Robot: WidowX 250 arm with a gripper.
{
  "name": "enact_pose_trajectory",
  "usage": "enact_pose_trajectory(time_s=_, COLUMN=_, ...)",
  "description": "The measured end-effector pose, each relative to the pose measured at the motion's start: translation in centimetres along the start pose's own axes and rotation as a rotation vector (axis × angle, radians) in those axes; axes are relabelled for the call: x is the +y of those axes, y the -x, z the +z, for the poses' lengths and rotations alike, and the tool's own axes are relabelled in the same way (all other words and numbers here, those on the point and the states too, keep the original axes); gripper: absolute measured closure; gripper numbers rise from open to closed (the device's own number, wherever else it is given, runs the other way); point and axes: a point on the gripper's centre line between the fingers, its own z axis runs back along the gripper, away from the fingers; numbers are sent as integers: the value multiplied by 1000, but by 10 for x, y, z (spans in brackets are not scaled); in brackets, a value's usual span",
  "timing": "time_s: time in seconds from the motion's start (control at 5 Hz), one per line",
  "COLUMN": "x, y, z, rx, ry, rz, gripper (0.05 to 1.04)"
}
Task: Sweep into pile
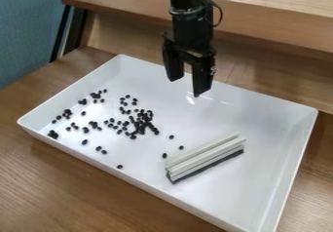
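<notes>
And here are the little black beans (141, 124), strewn over the left and middle of the view, inside the white tray (214, 202): the thickest cluster sits near the middle, looser bunches lie to the left, and a few singles lie close beside the pale, ridged block (207, 154). That block rests slantwise on the tray's floor, right of the beans, with a dark strip along its lower edge.

Up above, the black gripper (187, 87) hangs fingers-down over the tray's far side, and the jaws are well parted, a clear gap between them, nothing in their hold! They're apart from both the beans and the block. Bright glare lies on the tray just below.

Now the tricky bits: in that thickest cluster the beans crowd and overlap, so single ones are hard to pick out; the block's underside is hidden; the arm (190, 29) is cut off at the top edge. The tray's near corner runs out at the bottom, on the wooden surface (39, 177).
</notes>
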Motion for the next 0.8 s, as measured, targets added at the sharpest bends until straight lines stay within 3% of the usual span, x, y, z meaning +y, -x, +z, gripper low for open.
enact_pose_trajectory(time_s=0.2, x=-1, y=3, z=-16, rx=39, ry=19, rz=6, gripper=83)
enact_pose_trajectory(time_s=0.6, x=-38, y=-8, z=-23, rx=34, ry=64, rz=-91, gripper=83)
enact_pose_trajectory(time_s=0.8, x=-41, y=-1, z=-30, rx=53, ry=81, rz=-108, gripper=83)
